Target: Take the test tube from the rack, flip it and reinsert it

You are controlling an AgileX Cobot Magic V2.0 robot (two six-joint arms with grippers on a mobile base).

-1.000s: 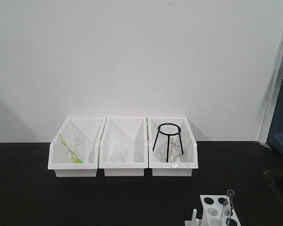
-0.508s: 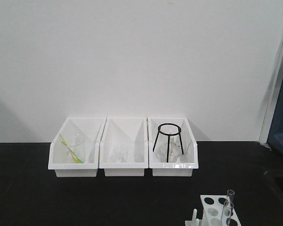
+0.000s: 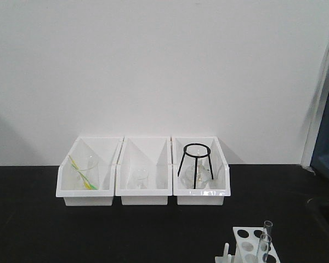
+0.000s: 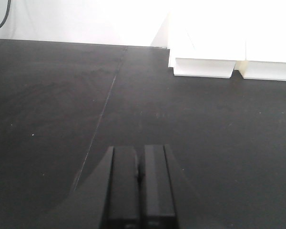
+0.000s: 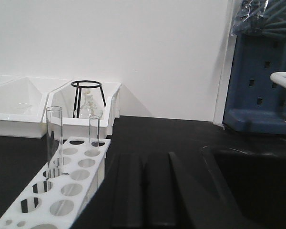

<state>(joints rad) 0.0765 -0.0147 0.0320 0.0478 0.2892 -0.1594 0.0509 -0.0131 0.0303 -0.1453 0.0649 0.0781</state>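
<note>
Right wrist view: the right gripper [image 5: 144, 179] has its jaws pressed together, holding nothing. Just left of it stands the rack [image 5: 62, 193], with the test tube [image 5: 54, 143] upright in a hole and a second tube [image 5: 93, 132] behind. Left gripper [image 4: 140, 176] is likewise closed and empty above the black table [image 4: 47, 105].
</note>
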